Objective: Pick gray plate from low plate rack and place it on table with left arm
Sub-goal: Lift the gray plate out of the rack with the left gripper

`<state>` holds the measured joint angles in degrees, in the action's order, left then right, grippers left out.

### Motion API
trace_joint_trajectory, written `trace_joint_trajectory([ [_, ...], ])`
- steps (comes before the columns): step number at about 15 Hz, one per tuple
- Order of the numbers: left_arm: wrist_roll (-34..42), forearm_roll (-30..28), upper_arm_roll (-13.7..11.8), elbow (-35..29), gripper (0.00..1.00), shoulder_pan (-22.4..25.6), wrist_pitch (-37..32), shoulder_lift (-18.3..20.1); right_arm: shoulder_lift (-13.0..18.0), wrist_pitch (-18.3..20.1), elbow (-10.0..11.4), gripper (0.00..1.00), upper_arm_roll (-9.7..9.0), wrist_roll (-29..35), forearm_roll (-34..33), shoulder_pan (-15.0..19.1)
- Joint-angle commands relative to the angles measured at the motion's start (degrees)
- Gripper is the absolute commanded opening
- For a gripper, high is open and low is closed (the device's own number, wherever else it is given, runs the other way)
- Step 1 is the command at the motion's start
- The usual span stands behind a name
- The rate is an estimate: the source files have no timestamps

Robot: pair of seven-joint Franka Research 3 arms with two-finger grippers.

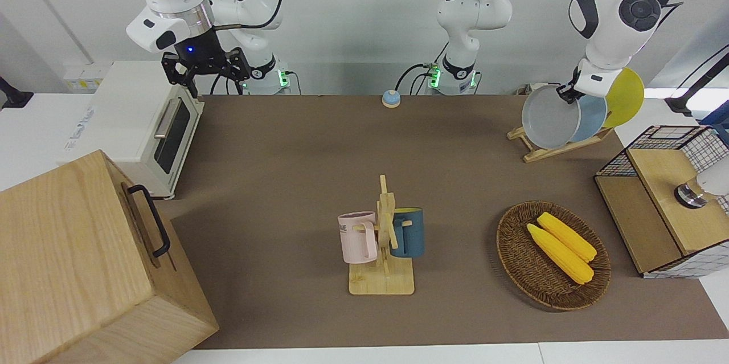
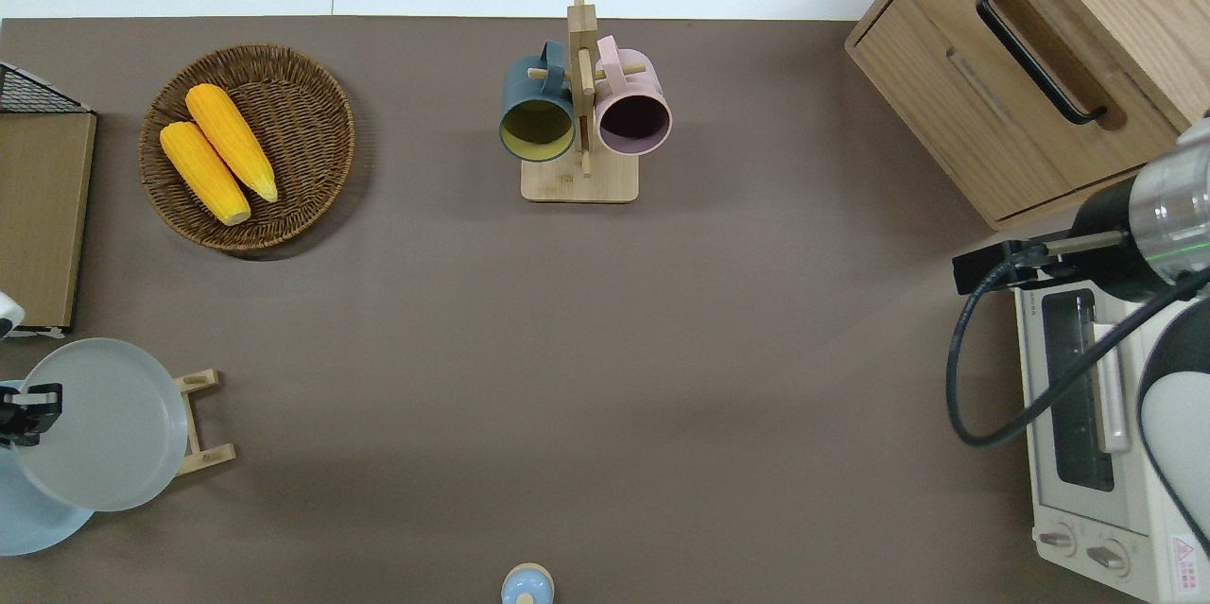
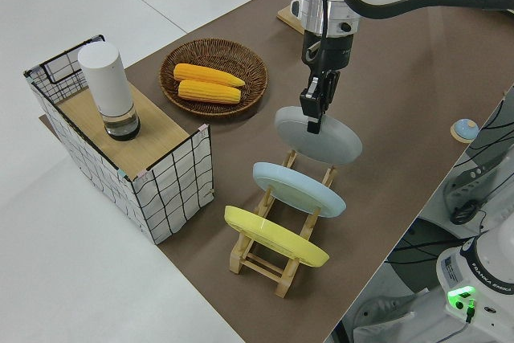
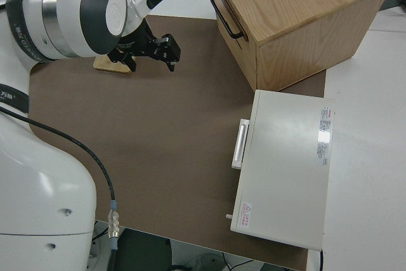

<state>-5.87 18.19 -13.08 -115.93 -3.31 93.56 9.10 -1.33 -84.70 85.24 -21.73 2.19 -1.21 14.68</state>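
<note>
**Left gripper pinches the gray plate at the rack**

The left gripper (image 3: 315,115) clamps its slim black fingers on the upper rim of the gray plate (image 3: 320,136), a round, matte, shallow dish with a low raised rim. The plate tilts over the low plate rack (image 3: 277,256), at the rack's end nearest mid-table; whether it touches the slats I cannot tell. The rack is light slatted wood with short pegs. Farther from mid-table on it stand a light blue plate (image 3: 299,188) and then a yellow plate (image 3: 275,236).

Farther from the robots than the rack lies a round woven wicker basket (image 1: 519,250) holding two yellow corn cobs (image 1: 561,245). Just beside the rack, at the left arm's end of the table, a wire crate with a wooden top (image 3: 165,174) bears a white cylinder (image 3: 107,86).

The table (image 2: 662,339) is matte brown with white edges. Mid-table stands a wooden mug tree (image 1: 384,261) with a pink mug (image 1: 359,237) and a dark blue mug (image 1: 409,232).

The right arm is parked, its gripper (image 1: 205,68) with fingers spread.
</note>
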Motion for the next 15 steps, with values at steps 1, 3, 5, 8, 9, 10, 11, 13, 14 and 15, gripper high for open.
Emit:
trace_joint_trajectory([
  [1,-1.07,-4.19,0.25,2.54,0.00,-0.56,-1.98,0.31,0.10,0.94,-0.60,0.983,-1.39,0.80,-0.11,1.49],
  [3,-1.07,-8.50,0.16,3.42,0.00,-0.47,-1.89,0.31,0.10,0.94,-0.60,0.983,-1.39,0.80,-0.19,1.49],
  [5,-0.99,-11.93,0.16,3.52,0.00,-0.29,-1.89,0.31,0.10,0.94,-0.60,0.983,-1.39,0.80,-0.19,1.49],
  [8,-1.07,-18.43,0.16,4.04,0.00,0.32,-1.89,-0.13,0.10,0.94,-0.60,0.983,-1.39,0.80,-0.19,1.49],
  [9,-1.07,-19.32,0.16,4.57,0.00,0.24,-2.07,-0.13,0.10,0.94,-0.60,0.983,-1.39,0.80,-0.19,1.49],
  [10,-1.33,-19.68,0.16,5.01,0.00,-0.11,-2.59,-0.13,0.10,0.94,-0.60,0.983,-1.39,0.80,-0.19,1.49],
  [11,-1.77,-19.85,0.16,6.05,0.00,-0.38,-3.82,-0.31,0.10,0.94,-0.60,0.983,-1.39,0.80,-0.19,1.49],
  [13,-2.92,-21.78,0.25,5.72,0.00,-0.47,-3.65,0.22,0.10,0.94,-0.60,0.983,-1.39,0.80,-0.19,1.49],
  [14,-2.83,-23.79,0.25,5.45,0.00,-0.47,-3.30,0.31,0.10,0.94,-0.60,0.983,-1.39,0.80,-0.11,1.49],
  [15,-3.00,-25.12,0.25,5.10,0.00,-0.47,-3.04,0.31,0.10,0.94,-0.60,0.983,-1.39,0.80,-0.11,1.49],
])
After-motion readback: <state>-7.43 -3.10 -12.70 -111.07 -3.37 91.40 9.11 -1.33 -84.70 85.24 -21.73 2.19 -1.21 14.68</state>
